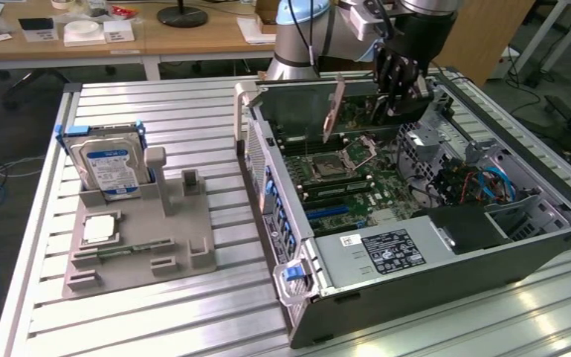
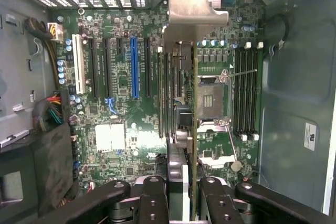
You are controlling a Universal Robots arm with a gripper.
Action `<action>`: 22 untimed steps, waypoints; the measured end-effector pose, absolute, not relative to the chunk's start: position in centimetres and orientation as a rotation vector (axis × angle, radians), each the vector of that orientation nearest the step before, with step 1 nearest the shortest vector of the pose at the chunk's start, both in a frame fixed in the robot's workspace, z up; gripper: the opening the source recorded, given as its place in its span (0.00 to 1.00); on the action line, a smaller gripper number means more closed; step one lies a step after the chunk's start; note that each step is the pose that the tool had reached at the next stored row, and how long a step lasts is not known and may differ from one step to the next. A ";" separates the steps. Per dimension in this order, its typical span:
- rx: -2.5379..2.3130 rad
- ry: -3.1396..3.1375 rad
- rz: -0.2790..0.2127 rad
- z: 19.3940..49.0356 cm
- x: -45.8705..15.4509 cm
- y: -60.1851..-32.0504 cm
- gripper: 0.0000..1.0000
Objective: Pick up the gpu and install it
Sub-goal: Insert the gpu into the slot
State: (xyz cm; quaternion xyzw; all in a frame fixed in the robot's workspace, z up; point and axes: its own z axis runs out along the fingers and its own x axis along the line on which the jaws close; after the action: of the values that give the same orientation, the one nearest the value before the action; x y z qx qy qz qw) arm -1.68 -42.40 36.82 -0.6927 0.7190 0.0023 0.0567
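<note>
**Exterior and wrist views of an open computer case.** The end effector (image 1: 398,97) hangs over the open computer case (image 1: 523,256), with its fingers (image 2: 152,200) clamped on the gpu (image 1: 335,108). The card is held on edge, clear of the motherboard (image 1: 360,193). Its silver end bracket is at the end away from the fingers, beside the case's rear wall. In the wrist view the gpu (image 2: 185,124) is seen edge-on above the board, between a blue expansion slot (image 2: 133,66) and the empty CPU socket (image 2: 212,100). The memory slots (image 2: 244,90) lie beyond the socket. The power supply (image 1: 385,249) sits at the near end of the case. At the exterior view's left, well apart from the case, a hard drive (image 1: 107,167) with a blue-white label stands upright in a grey fixture (image 1: 166,245). The fixture and the case rest on the ribbed aluminium surface (image 1: 166,320).
</note>
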 end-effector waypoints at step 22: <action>-2.094 2.180 0.015 35.3 -4.1 -43.4 0.28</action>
State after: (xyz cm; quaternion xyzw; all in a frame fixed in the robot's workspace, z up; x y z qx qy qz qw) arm -4.06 -43.38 35.35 -0.6916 0.7198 0.0050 0.0593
